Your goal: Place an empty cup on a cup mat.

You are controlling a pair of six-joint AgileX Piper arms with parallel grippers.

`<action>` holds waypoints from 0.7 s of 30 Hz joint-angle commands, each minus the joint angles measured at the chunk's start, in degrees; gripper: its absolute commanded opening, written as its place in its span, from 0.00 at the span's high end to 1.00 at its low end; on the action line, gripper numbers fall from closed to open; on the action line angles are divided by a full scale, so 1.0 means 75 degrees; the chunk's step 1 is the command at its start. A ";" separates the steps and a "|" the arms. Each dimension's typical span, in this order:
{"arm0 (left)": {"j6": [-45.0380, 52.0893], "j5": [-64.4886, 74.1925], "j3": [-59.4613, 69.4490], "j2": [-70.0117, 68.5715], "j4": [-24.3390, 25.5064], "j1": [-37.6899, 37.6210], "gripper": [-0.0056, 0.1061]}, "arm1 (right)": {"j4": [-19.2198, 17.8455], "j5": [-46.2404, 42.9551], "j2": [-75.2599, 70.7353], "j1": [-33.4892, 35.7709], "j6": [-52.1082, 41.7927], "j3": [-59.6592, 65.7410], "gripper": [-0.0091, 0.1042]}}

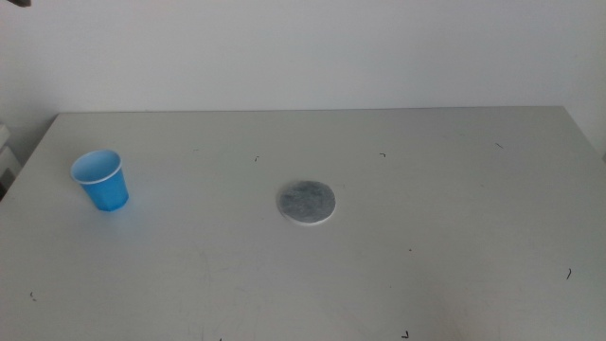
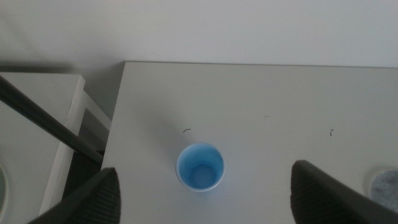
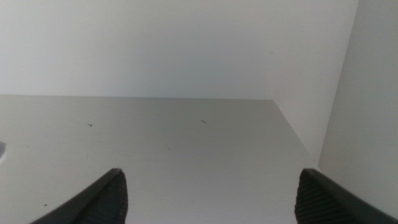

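The blue cup (image 1: 101, 180) stands upright and empty on the table's left side, apart from the grey cup mat (image 1: 306, 202) near the middle. Only a tip of my left gripper shows in the middle view. In the left wrist view the cup (image 2: 200, 167) sits on the table between and beyond my left gripper (image 2: 205, 186), whose jaws stand wide apart with nothing in them; the mat's edge (image 2: 382, 183) shows at the side. My right gripper (image 3: 211, 190) is open and empty over bare table; a sliver of the mat (image 3: 2, 151) shows at the picture's edge.
The table (image 1: 426, 237) is pale grey with small dark specks. A white wall stands behind it. In the left wrist view a white frame and a dark bar (image 2: 43, 121) stand beyond the table's left edge.
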 commanded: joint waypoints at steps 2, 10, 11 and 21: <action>-0.0229 -0.0085 -0.0758 0.0403 0.0179 -0.0036 0.01 | -0.0106 -0.0571 -0.0205 -0.0008 -0.0039 -0.0065 0.09; -0.0117 0.0098 -0.1108 0.1261 -0.0491 0.0776 0.01 | -0.0106 -0.0571 -0.0205 -0.0008 -0.0039 -0.0065 0.09; 0.0111 0.0113 -0.1108 0.1331 -0.0573 0.0884 0.01 | -0.0106 -0.0571 -0.0205 -0.0008 -0.0039 -0.0065 0.09; 0.0799 0.0165 -0.1100 0.2149 -0.0206 0.0983 0.01 | -0.0106 -0.0571 -0.0205 -0.0008 -0.0039 -0.0065 0.09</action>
